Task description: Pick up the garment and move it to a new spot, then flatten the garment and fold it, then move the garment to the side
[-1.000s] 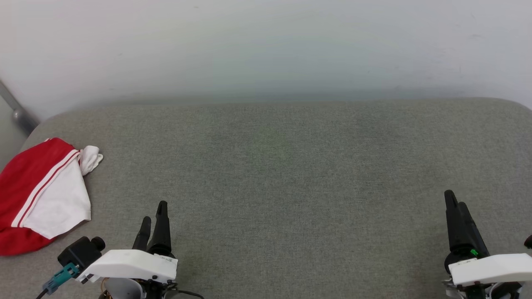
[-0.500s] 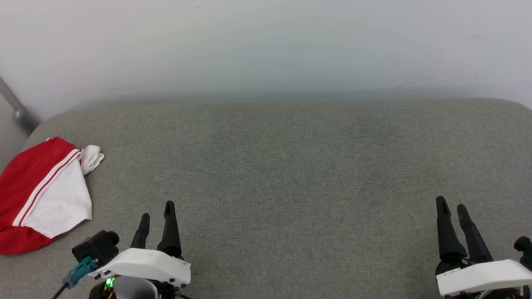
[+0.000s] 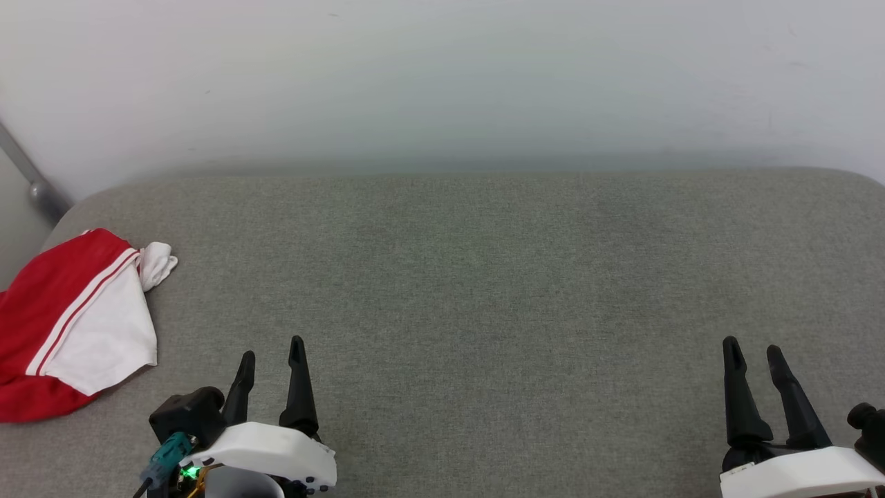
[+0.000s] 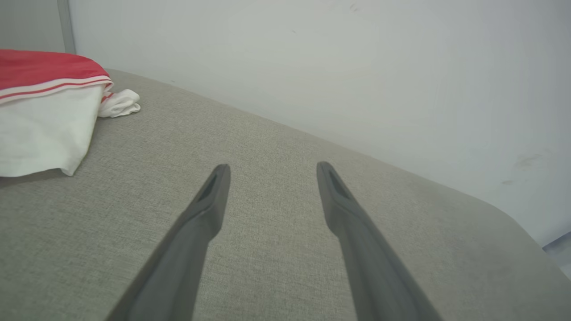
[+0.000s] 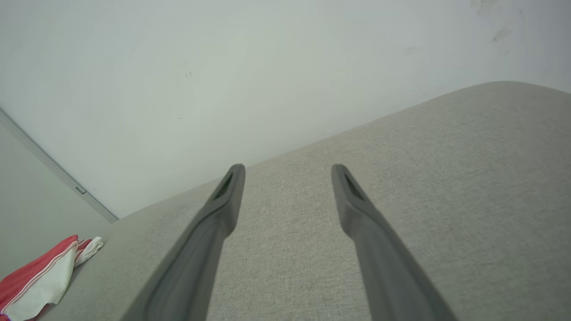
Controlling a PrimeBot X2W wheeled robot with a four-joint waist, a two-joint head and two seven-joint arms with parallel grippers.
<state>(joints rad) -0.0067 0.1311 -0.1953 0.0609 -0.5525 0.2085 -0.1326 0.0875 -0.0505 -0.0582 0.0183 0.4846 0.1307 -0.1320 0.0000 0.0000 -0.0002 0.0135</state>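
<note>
Left gripper [image 3: 272, 348] spread wide and empty, low over grey upholstered surface [image 3: 470, 277]; right gripper [image 3: 751, 345] likewise apart, holding nothing. Garment [image 3: 62, 311] bunched at far-left edge, well clear of both. Probably held wide ready for a first pick; leftward reach needed.

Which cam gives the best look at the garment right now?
Head view: the garment lies mostly in frame, seen from above, showing the red body, striped seam and white sleeve. The left wrist view is nearer but low and cropped; the right wrist view has it small in a corner.
</note>
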